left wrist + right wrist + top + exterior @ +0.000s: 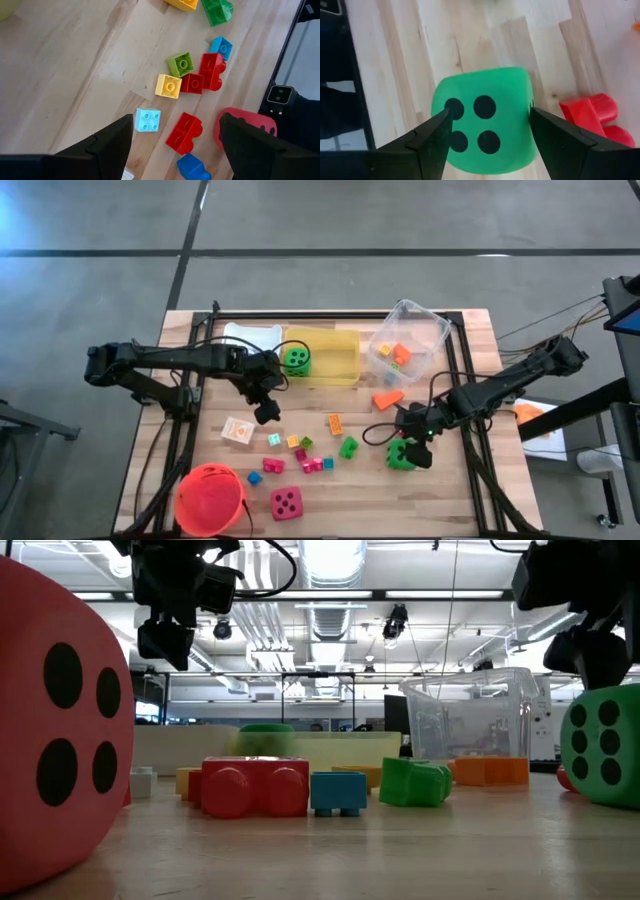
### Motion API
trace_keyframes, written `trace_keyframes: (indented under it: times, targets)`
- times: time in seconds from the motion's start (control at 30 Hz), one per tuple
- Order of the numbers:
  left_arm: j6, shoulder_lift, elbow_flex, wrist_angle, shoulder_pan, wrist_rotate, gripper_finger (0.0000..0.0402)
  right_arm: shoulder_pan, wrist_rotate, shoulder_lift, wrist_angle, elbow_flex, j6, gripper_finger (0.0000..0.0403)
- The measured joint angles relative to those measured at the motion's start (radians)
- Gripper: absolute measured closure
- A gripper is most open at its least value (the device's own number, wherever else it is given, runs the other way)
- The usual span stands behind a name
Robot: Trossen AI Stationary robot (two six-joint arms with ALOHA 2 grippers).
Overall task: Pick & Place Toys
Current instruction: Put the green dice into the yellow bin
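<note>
Bins line the table's far edge: the yellow bin [330,356] holds a green die [296,359], the clear bin [408,340] a few small blocks [393,354]. Right gripper [487,131] hovers just above a second green die [485,120] near the right edge. Left gripper [175,136] hangs spread above scattered blocks [186,82] mid-table.

Grey floor [350,220], bright ceiling lights [330,560], wooden table [480,340]

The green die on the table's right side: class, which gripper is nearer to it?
Right. The right gripper straddles the green die; the left gripper hovers far across the table, above the small blocks.
</note>
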Motion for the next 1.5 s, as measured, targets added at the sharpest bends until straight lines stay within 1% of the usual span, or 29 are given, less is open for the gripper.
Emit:
trace_keyframes:
  times: [0.1, 0.27, 0.37, 0.57, 0.67, 0.8, 0.87, 1.03, 1.2, 1.5]
  targets:
    - [0.0, 0.0, 0.0, 0.0, 0.0, 0.001, 0.0117, -0.004, -0.006, 0.006, 0.0, -0.004, 0.019, 0.0145]
    - [0.0, 0.0, 0.0, 0.0, 0.0, 0.006, 0.0117, -0.004, -0.06, 0.006, -0.002, -0.021, 0.055, 0.0138]
    - [0.0, 0.0, 0.0, 0.0, 0.0, 0.006, 0.0117, -0.004, -0.078, 0.006, 0.0, -0.023, 0.055, 0.011]
    - [-0.019, 0.0, 0.0, 0.0, 0.0, 0.006, 0.0117, -0.005, -0.075, 0.005, 0.0, -0.024, 0.055, 0.0028]
    - [-0.019, 0.0, 0.0, 0.0, 0.0, 0.006, 0.0117, -0.005, -0.072, 0.005, 0.001, -0.024, 0.05, 0.0007]
    - [-0.019, 0.0, 0.0, 0.0, 0.0, 0.006, 0.0117, -0.005, -0.071, 0.004, -0.001, -0.024, 0.044, 0.0007]
    - [-0.019, 0.0, 0.0, 0.0, 0.0, 0.006, 0.0117, -0.005, -0.054, 0.004, -0.004, -0.025, 0.05, 0.0007]
    - [-0.019, 0.0, 0.0, 0.0, 0.0, 0.006, 0.0117, -0.015, -0.046, 0.004, 0.003, -0.053, 0.044, 0.0008]
    - [-0.019, 0.0, 0.0, 0.0, 0.0, 0.006, 0.0117, -0.014, -0.099, 0.002, 0.083, -0.101, 0.059, 0.0008]
    - [-0.019, 0.0, 0.0, 0.0, 0.0, 0.015, 0.0117, -0.014, -0.104, 0.001, 0.116, -0.129, 0.083, 0.0008]
